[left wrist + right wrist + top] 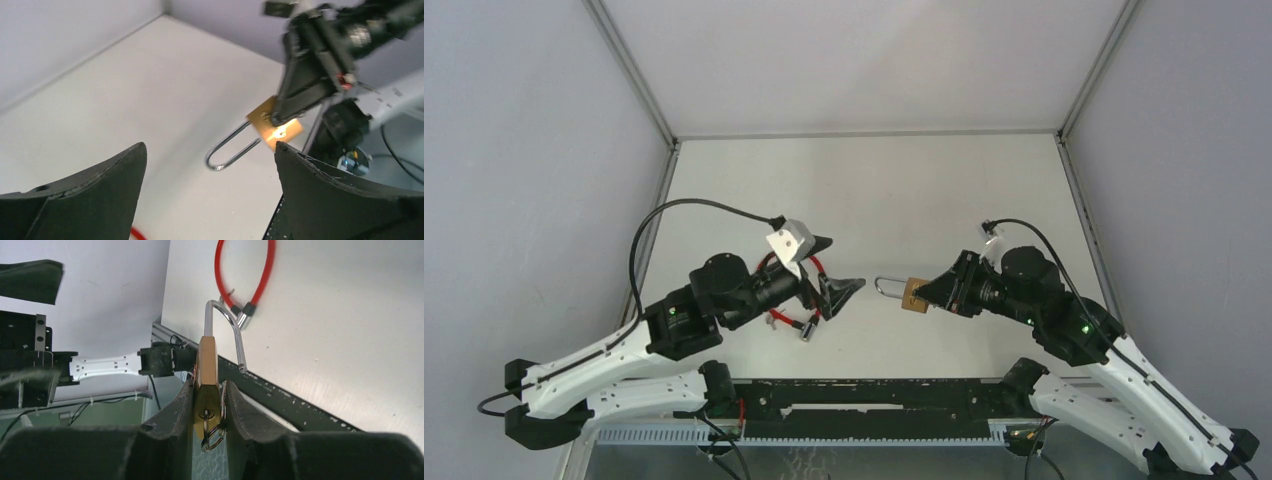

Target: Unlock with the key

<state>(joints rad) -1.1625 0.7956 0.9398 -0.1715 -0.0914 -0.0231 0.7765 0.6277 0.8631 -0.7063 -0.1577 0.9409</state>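
Observation:
My right gripper (924, 293) is shut on a brass padlock (914, 297) and holds it above the table, its steel shackle (886, 288) pointing left. In the right wrist view the fingers (180, 405) pinch the padlock body (206, 365) edge-on. A key (205, 414) sits in the keyhole at the bottom, with its key ring (214, 437) hanging by the right finger. One shackle leg (240, 352) looks to end free beside the body. My left gripper (836, 267) is open and empty, facing the shackle (231, 150) a short way off.
A red cable lock (789, 318) with metal ends lies on the table under the left gripper; it also shows in the right wrist view (245, 275). A black rail (864, 395) runs along the near edge. Grey walls enclose the white table (874, 190).

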